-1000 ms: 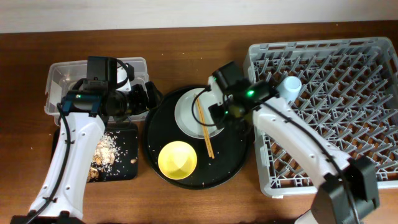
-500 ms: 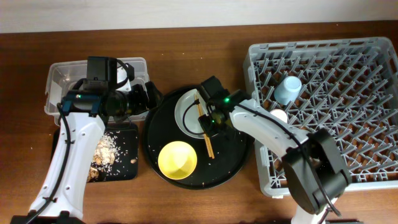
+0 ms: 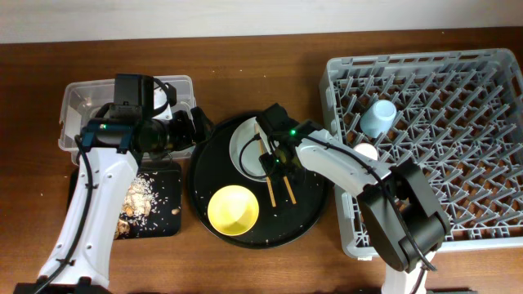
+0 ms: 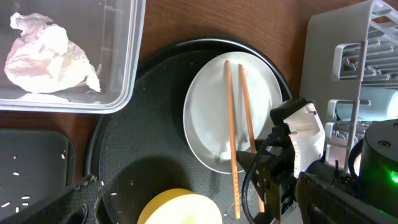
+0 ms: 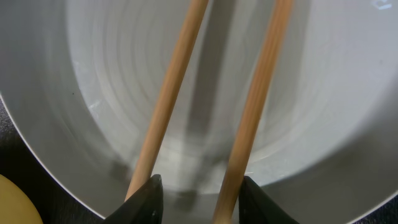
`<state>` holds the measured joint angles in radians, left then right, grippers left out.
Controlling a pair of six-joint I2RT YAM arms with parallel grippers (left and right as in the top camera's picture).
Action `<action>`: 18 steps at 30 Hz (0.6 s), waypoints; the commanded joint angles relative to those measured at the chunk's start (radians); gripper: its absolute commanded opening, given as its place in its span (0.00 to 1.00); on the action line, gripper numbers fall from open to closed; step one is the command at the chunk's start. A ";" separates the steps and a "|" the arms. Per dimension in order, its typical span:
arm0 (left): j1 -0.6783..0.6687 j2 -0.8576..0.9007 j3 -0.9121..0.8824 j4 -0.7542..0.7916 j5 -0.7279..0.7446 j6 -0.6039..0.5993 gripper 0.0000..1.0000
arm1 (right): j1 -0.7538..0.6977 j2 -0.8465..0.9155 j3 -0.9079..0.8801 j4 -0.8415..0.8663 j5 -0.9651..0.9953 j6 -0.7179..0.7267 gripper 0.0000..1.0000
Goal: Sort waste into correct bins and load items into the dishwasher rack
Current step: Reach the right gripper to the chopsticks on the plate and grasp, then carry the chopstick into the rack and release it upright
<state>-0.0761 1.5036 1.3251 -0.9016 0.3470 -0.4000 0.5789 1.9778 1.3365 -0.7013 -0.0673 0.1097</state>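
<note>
Two brown wooden chopsticks (image 3: 268,175) lie apart across the white plate (image 3: 245,147) on the round black tray. My right gripper (image 3: 278,159) is down on them, open. In the right wrist view its jaws (image 5: 199,199) straddle one chopstick (image 5: 249,124), and the other (image 5: 168,106) runs past the left finger. My left gripper (image 3: 196,131) hovers open between the clear box (image 3: 82,98) and the tray. The tissue (image 4: 46,53) lies in the box. Scraps (image 3: 135,196) lie on the flat black tray (image 3: 163,216). The wrapper is out of view.
A yellow bowl (image 3: 233,210) sits at the front of the round black tray (image 3: 315,204). The grey rack (image 3: 458,163) fills the right side and holds a light blue cup (image 3: 378,118) and a pink-white cup (image 3: 365,152) near its left edge.
My right gripper has moved down onto the plate. The chopsticks have been pushed apart and now lie separately. The left arm has not moved.
</note>
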 commanded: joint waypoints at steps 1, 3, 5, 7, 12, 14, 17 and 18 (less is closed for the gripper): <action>0.002 -0.002 0.002 -0.001 -0.004 0.013 1.00 | 0.010 0.010 -0.009 0.003 0.024 0.011 0.31; 0.001 -0.002 0.002 -0.002 -0.004 0.013 0.99 | 0.009 0.009 -0.001 0.002 0.024 0.011 0.25; 0.001 -0.002 0.002 -0.002 -0.004 0.013 0.99 | 0.009 0.009 0.013 -0.002 0.027 0.011 0.18; 0.000 -0.002 0.002 -0.001 -0.004 0.013 0.99 | 0.009 0.009 0.022 -0.002 0.028 0.011 0.13; 0.000 -0.002 0.002 -0.001 -0.004 0.013 0.99 | 0.009 -0.002 0.060 -0.023 0.032 0.000 0.04; 0.000 -0.002 0.002 -0.001 -0.004 0.013 0.99 | 0.007 -0.032 0.119 -0.074 0.073 0.000 0.04; 0.001 -0.002 0.002 -0.001 -0.004 0.013 0.99 | -0.010 -0.082 0.220 -0.177 0.156 0.000 0.04; 0.000 -0.002 0.002 -0.002 -0.004 0.013 0.99 | -0.019 -0.093 0.248 -0.210 0.167 0.000 0.04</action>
<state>-0.0761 1.5036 1.3251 -0.9016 0.3470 -0.4000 0.5770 1.9686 1.4754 -0.8463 0.0086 0.1093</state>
